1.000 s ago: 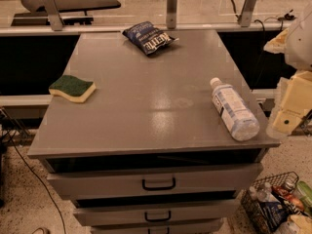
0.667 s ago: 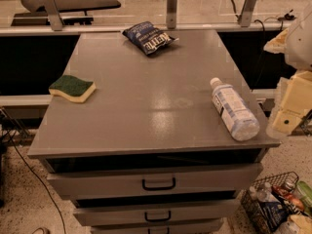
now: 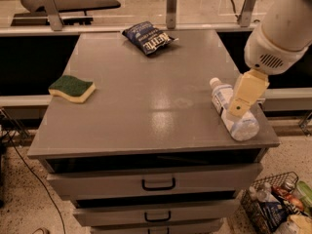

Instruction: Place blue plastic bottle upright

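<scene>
The blue plastic bottle [image 3: 242, 126] lies on its side near the front right corner of the grey table [image 3: 146, 96]. Its white cap [image 3: 215, 83] points toward the back. My gripper [image 3: 237, 108], a cream-coloured piece under the white arm [image 3: 280, 30], hangs directly over the middle of the bottle and covers part of it. I cannot tell whether it touches the bottle.
A dark blue snack bag [image 3: 146, 37] lies at the back centre. A green-and-yellow sponge [image 3: 72, 87] lies at the left edge. Drawers [image 3: 158, 184] sit below the tabletop. A wire basket of items [image 3: 278, 206] stands on the floor at the lower right.
My arm has swung in from beyond the table's right edge and the gripper now sits over the bottle. The bottle, sponge and bag have not moved.
</scene>
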Tool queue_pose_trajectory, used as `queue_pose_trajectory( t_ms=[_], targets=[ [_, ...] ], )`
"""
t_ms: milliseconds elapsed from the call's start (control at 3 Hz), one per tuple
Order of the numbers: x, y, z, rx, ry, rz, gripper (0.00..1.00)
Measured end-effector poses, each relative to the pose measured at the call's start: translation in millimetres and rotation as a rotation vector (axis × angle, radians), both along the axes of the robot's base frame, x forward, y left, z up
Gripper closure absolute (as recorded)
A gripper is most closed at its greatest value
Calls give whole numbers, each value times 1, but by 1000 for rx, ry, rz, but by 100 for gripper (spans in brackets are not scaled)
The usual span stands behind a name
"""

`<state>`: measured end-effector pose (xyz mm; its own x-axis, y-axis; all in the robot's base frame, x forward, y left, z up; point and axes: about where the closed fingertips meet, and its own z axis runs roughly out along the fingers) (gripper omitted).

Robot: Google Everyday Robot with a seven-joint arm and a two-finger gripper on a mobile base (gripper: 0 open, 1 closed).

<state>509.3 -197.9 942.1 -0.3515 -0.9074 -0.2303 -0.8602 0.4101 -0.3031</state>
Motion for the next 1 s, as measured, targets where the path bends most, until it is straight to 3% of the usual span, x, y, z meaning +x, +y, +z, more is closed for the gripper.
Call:
queue_pose_trajectory(
  t_ms=[333,667,1000],
  targets=[
    [36,-2,-19,-5,10,-148,0],
    [60,-15,-35,33,38,-333,0],
    [66,-24,-53,96,81,-516,0]
  ],
)
